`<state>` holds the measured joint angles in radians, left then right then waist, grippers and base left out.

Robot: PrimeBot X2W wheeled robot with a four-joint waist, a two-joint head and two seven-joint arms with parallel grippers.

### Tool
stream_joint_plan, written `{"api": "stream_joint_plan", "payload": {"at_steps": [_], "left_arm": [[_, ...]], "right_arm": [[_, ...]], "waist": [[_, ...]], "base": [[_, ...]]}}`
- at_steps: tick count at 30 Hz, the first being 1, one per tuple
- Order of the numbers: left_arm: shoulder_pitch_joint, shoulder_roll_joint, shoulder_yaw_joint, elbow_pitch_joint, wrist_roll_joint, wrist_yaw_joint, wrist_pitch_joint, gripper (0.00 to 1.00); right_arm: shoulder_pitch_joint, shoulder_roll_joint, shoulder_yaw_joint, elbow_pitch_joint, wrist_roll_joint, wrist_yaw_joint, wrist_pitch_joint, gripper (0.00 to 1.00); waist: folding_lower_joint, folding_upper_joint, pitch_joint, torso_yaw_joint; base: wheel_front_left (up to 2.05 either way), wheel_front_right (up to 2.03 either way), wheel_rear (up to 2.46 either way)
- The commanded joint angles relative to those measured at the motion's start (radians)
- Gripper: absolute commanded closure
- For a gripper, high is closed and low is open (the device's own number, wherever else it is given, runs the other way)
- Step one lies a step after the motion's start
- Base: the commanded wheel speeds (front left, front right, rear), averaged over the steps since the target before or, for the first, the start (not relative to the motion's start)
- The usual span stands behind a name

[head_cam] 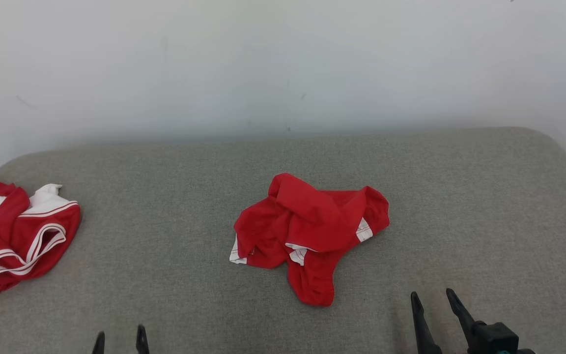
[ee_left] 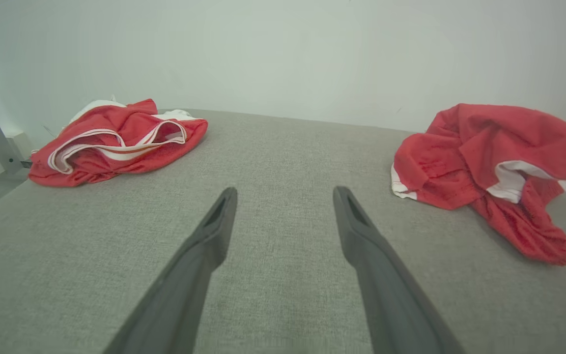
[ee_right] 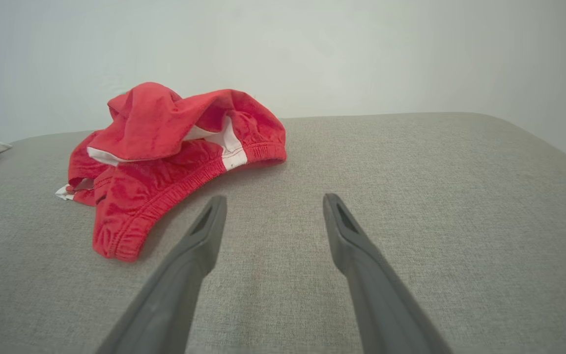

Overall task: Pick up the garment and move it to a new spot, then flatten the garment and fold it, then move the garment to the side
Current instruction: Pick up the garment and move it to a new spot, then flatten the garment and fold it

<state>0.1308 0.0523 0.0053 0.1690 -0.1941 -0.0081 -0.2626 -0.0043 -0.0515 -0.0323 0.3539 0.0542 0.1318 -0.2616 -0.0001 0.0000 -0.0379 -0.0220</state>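
Head view: left gripper (head_cam: 120,332) at 7 o'clock and right gripper (head_cam: 432,293) at 5 o'clock, both jaws apart and empty. Crumpled red shorts (head_cam: 310,231) lie mid-frame on the grey upholstered surface (head_cam: 460,196). Judgement: pinch the raised top fold and lift well clear. Leave the red-and-white garment (head_cam: 13,241) at 9 o'clock alone.

The shorts (head_cam: 312,231) are red with white patches, the second garment (head_cam: 13,246) red with white-striped trim, the upholstered surface (head_cam: 165,196) heathered grey, the wall (head_cam: 263,59) white.
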Motion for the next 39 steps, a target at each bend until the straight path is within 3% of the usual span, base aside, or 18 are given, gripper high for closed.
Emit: {"api": "stream_joint_plan", "payload": {"at_steps": [1,39], "left_arm": [[0.016,-0.001,-0.002,0.013,0.01,0.006,-0.003,0.0],[-0.027,-0.003,-0.022,0.05,0.019,-0.035,-0.003,0.0]], "right_arm": [[0.009,0.002,0.001,0.004,-0.006,-0.002,-0.005,0.0],[-0.014,0.002,0.012,0.016,0.026,-0.002,-0.005,0.0]], "waist": [[0.0001,0.0,0.0,-0.002],[0.0001,0.0,0.016,-0.033]], "base": [[0.0,0.0,0.0],[0.0,0.0,0.0]]}}
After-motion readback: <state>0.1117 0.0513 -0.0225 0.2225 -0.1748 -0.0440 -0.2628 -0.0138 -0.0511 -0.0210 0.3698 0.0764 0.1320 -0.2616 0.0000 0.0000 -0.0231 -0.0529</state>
